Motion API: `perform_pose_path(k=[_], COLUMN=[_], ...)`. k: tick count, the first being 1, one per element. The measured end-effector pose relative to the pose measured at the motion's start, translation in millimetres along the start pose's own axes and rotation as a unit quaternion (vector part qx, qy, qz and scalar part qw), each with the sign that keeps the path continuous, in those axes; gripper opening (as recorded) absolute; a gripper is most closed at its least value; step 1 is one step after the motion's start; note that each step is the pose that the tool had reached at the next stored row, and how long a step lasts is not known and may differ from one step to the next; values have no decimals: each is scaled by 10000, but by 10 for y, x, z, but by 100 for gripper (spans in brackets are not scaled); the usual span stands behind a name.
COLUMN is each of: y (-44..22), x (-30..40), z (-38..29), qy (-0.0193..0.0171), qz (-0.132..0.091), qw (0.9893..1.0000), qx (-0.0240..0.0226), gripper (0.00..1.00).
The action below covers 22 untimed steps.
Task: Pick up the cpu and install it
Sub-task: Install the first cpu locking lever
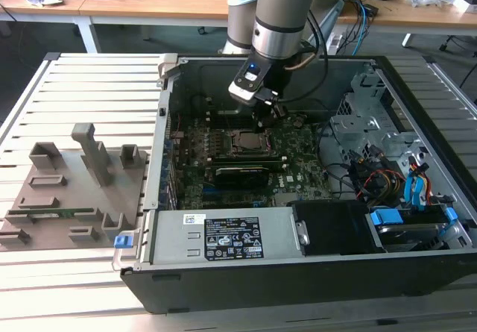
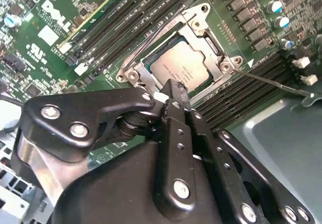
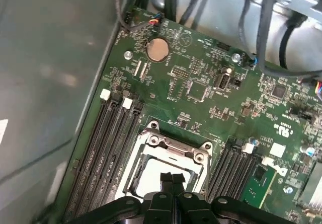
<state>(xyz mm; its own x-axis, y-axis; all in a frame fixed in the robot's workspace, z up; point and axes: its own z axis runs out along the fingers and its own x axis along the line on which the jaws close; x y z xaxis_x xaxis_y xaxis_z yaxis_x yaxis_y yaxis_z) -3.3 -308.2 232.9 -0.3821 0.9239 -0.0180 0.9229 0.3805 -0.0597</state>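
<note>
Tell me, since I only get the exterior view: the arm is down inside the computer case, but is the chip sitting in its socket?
Observer: Yes. In the second wrist view the cpu lies flat inside the socket's metal frame.
Operator: Is the claw gripping it?
Observer: No. In both wrist views the gripper has its fingers shut together with nothing between them, tips by the cpu's edge.
Operator: Anything else there?
Observer: A thin metal lever runs out from the socket's corner.
</note>
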Motion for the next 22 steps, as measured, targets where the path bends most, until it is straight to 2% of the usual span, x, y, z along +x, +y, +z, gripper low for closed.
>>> perform_pose_path(k=[2,4,5,9,10,11,14,15,16,17,18,19,20,22], y=[0,0,0,0,0,0,0,0,0,0,0,0,0,0], x=[0,0,0,0,0,0,0,0,0,0,0,0,0,0], z=[0,0,0,0,0,0,0,0,0,0,0,0,0,0], qy=[-15,-28,-37,-64,-73,-79,-103,-111,-116,-123,-128,-135,-139,-161], qz=[-255,-475,-614,-1073,-1221,-1313,-1716,-1849,-1929,-2054,-2141,-2257,-2329,-2689], qw=[9997,9989,9981,9942,9925,9913,9851,9827,9811,9786,9767,9741,9724,9630], qx=[-5,-9,-11,-19,-22,-24,-31,-33,-35,-37,-39,-40,-42,-48], gripper=[11,11,11,11,11,11,11,11,11,11,11,11,11,11])
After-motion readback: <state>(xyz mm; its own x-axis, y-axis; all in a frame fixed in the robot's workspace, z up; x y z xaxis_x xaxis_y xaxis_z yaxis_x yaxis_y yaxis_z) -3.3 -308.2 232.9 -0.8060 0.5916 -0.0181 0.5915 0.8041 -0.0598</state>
